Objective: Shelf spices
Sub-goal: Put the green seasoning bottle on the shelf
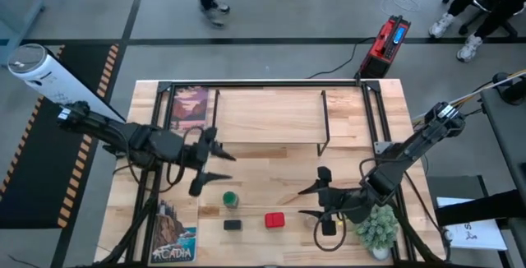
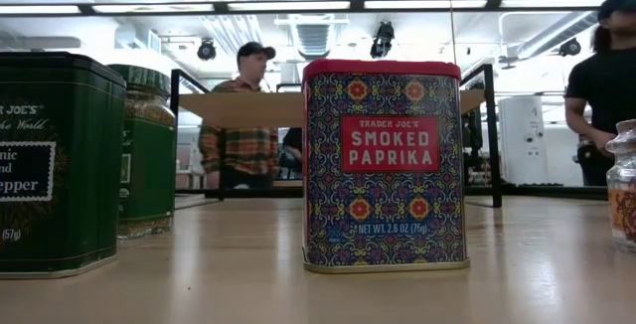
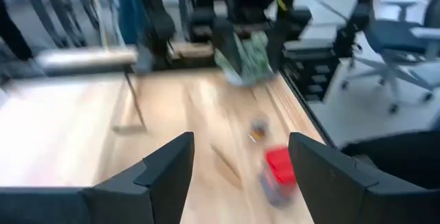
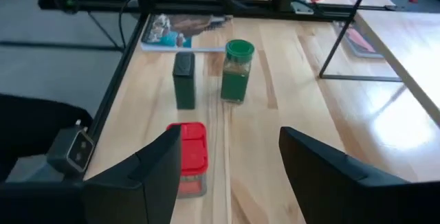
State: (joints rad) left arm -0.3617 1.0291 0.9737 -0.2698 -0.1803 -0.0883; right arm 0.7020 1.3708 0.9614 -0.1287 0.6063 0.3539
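Spices sit in a loose row near the front edge of the table (image 1: 271, 165) in the high view: the green-lidded jar (image 1: 231, 198), the dark tin (image 1: 233, 225) in front of it, and the red tin (image 1: 274, 219) to their right. The shelf (image 1: 271, 113) stands along the back half of the table with a picture book (image 1: 191, 107) beside its left end; a second book (image 1: 173, 233) lies at the front left corner, and a small potted plant (image 1: 377, 227) is at the front right. The left gripper (image 1: 215, 165) hangs above the table left of the jar, fingers apart and holding nothing. The right gripper (image 1: 316, 202) reaches in from the right edge, just right of the red tin, fingers spread and empty.

Low view: the red tin (image 2: 383, 165) fills the middle, the dark tin (image 2: 55, 160) and the green jar (image 2: 147, 150) to its left, and a small glass jar (image 2: 624, 180) shows at the right edge. People stand in the room behind.

Left wrist view: blurred; open fingers (image 3: 165, 176) frame the red tin (image 3: 279, 165) and the plant (image 3: 244, 56) beyond.

Right wrist view: open fingers (image 4: 155, 172) with nothing between them; the red tin (image 4: 189, 157) lies beside one finger, the dark tin (image 4: 183, 80) and green jar (image 4: 237, 71) stand farther off, before a book (image 4: 180, 30).
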